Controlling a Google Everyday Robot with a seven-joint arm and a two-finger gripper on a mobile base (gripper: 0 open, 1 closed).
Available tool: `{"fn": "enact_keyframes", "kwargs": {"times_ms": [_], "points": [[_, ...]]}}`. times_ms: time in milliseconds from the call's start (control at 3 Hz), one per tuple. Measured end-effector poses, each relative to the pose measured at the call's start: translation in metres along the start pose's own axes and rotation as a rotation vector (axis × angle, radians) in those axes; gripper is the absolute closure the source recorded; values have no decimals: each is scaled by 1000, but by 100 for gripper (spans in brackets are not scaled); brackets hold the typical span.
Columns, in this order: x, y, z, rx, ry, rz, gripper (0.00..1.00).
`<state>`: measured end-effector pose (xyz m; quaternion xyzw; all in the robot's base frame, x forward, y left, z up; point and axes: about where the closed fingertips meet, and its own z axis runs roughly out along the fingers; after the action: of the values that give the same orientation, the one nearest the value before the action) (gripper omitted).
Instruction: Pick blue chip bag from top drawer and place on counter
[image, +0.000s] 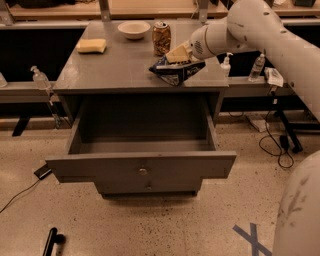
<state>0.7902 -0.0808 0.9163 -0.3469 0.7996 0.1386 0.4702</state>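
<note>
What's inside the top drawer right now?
The top drawer shows only its bare grey floor; the strip just behind its front panel is hidden. The blue chip bag lies on the counter, under the gripper.

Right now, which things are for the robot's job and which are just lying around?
For the job: blue chip bag, at the front right of the counter; open top drawer; gripper, at the bag's top.

Just lying about: yellow sponge, white bowl, brown can, pump bottle beside the counter.
</note>
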Motion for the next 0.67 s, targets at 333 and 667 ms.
{"fn": "enact_keyframes", "kwargs": {"times_ms": [333, 667], "points": [[1, 2, 3, -4, 2, 0, 0], [1, 2, 3, -5, 2, 0, 0]]}}
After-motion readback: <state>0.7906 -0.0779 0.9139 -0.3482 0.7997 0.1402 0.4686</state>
